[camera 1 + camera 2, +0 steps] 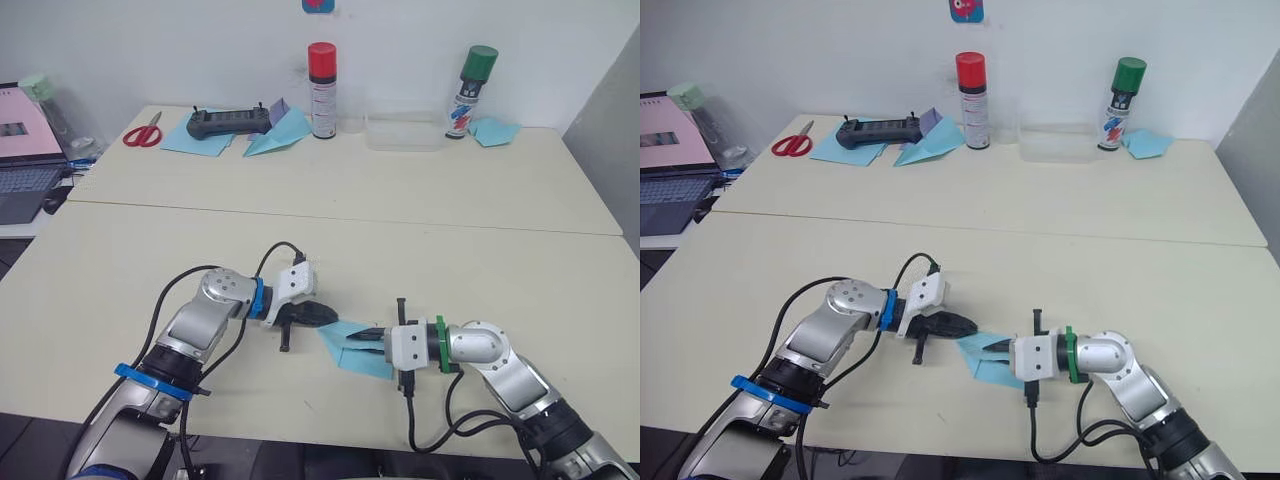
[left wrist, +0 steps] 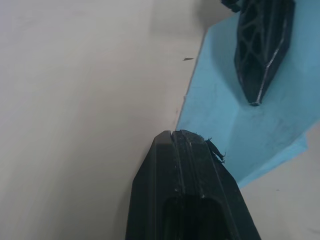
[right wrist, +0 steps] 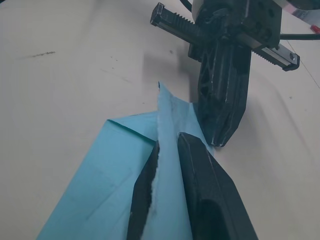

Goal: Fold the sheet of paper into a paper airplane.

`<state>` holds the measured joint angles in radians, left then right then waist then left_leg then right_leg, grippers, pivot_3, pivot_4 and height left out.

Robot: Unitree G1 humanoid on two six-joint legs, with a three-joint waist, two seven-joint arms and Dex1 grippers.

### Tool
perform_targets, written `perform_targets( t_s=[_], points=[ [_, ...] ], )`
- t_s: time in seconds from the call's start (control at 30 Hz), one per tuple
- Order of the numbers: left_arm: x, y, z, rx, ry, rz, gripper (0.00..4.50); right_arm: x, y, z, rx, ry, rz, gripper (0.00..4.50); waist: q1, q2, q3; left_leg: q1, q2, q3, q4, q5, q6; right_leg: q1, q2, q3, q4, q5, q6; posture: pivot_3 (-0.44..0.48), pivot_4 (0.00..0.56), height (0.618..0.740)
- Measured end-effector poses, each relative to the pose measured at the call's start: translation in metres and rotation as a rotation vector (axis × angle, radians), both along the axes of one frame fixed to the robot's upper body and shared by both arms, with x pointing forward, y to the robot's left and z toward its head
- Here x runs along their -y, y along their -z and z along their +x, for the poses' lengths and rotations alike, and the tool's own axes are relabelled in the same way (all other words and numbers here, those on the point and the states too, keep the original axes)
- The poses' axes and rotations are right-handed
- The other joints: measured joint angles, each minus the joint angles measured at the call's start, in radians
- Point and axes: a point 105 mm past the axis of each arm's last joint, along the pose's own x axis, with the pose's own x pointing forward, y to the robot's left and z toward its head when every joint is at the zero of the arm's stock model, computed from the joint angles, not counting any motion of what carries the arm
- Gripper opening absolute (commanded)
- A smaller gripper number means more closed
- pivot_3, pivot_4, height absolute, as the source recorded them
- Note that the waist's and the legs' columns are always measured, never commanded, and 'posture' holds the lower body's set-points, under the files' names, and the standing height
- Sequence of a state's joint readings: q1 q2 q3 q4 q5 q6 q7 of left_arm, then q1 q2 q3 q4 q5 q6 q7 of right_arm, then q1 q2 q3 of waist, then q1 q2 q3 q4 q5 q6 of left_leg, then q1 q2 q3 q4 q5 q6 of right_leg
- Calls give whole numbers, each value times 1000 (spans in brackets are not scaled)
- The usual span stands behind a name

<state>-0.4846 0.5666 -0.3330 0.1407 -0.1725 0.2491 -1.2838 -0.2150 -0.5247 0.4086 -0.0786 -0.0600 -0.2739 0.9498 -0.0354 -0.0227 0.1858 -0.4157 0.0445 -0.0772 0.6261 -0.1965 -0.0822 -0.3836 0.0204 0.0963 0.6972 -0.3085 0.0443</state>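
Nearest the camera, the right end effector [image 1: 372,338] has its two black fingers clenched on an upstanding edge of the thin light-blue folded sheet of paper [image 1: 352,350], which stands pinched between them in the right wrist view. That sheet lies on the near half of the cream desk [image 1: 420,270], between the two arms, as a pointed wedge of layers with crease lines.

From the left, the left end effector [image 1: 318,315] has its fingers pressed together on nothing, its tip resting at the paper's left edge (just touching it, as far as the left wrist view tells).

The step in hand appears to be setting a wing fold. To do it well, the right end effector should keep a firm, steady pinch so the layers do not slide, while the closed left tip runs flat along the intended crease, pressing down rather than pushing sideways. Pulling upward too hard risks tearing the already ragged pinched edge.

Far back on the desk stand a red-capped spray can [image 1: 322,90], a green-capped spray can [image 1: 470,92] and red-handled scissors [image 1: 143,132].
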Motion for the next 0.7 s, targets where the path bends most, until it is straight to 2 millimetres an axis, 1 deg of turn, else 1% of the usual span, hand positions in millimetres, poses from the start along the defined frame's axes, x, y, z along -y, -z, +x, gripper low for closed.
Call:
perform_targets(
  t_s=[0.17,0.37,0.47,0.57,0.63,0.7],
  points=[
    [4,1,-7,11,68,25,0,2,5,-4,-23,-19,-20,66,0,0,0,0,0,0,0,0,0,0,0,0,0,0,0,0,150,740],
    [6,5,-10,59,121,60,0,7,10,-8,-81,-18,-20,66,2,0,0,0,0,0,0,0,0,1,0,0,0,0,0,0,150,740],
    [6,6,-8,64,123,68,0,9,9,-12,-115,-18,-15,644,2,0,0,1,0,0,0,0,0,2,0,0,-1,0,0,0,150,740],
    [5,8,-7,57,117,70,0,15,9,-13,-129,-12,-28,1630,1,0,0,4,0,0,0,0,0,5,0,0,-1,0,0,0,150,740],
    [5,8,-6,55,112,72,0,17,7,-15,-117,-1,-19,1630,1,0,0,10,0,0,0,0,0,10,0,0,0,-1,-1,0,150,740],
    [4,9,-6,55,111,73,0,19,5,-18,-113,0,-18,1630,0,0,0,12,0,0,0,0,0,11,0,1,-1,-2,-4,0,150,740]
  ],
)
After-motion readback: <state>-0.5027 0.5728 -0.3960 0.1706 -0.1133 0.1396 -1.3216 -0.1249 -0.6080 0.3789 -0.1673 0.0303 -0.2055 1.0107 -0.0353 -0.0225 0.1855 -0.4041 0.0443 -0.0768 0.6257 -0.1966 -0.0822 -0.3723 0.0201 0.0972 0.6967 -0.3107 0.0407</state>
